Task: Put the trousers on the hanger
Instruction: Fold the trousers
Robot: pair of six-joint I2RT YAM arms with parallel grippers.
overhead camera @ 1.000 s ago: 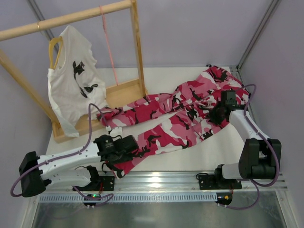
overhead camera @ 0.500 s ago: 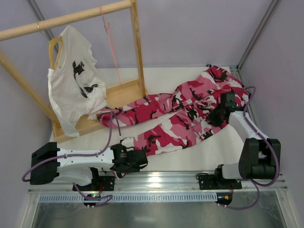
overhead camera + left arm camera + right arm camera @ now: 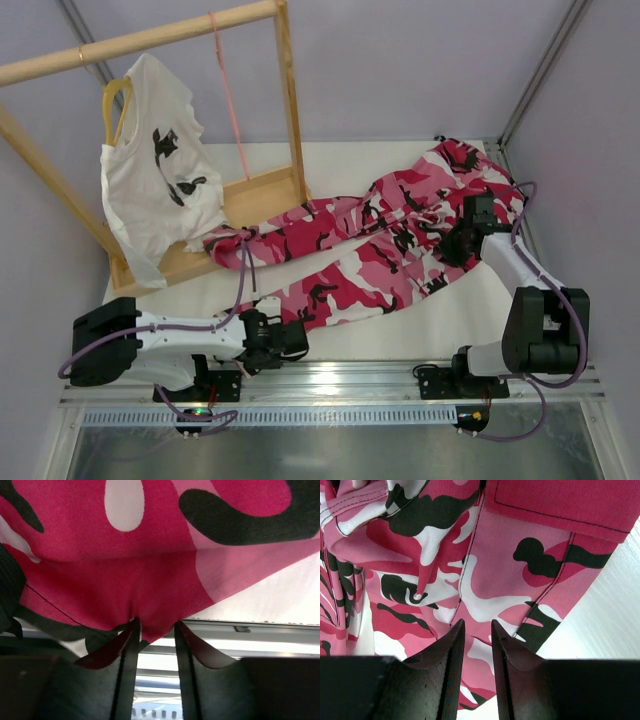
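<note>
The camouflage trousers (image 3: 400, 230) lie flat across the table, waist at the back right and legs reaching left. The thin pale-pink hanger (image 3: 230, 95) hangs from the wooden rod, away from both grippers. My left gripper (image 3: 298, 335) sits low at the hem of the near leg. In the left wrist view the hem (image 3: 150, 555) sags into the gap between the parted tips of that gripper (image 3: 155, 625). My right gripper (image 3: 455, 245) hovers over the hip area. Its tips (image 3: 477, 625) stand a narrow gap apart above the cloth (image 3: 485, 570).
A wooden rack (image 3: 260, 195) stands at the back left. A white printed T-shirt (image 3: 160, 170) hangs from it on a yellow hanger (image 3: 112, 95). A metal rail (image 3: 350, 375) runs along the table's front edge, just in front of the left gripper.
The left arm has dropped and moved toward the front, from over the near leg to its hem, and its jaws have narrowed. The leg's end lies about where it was. The right arm has not moved.
</note>
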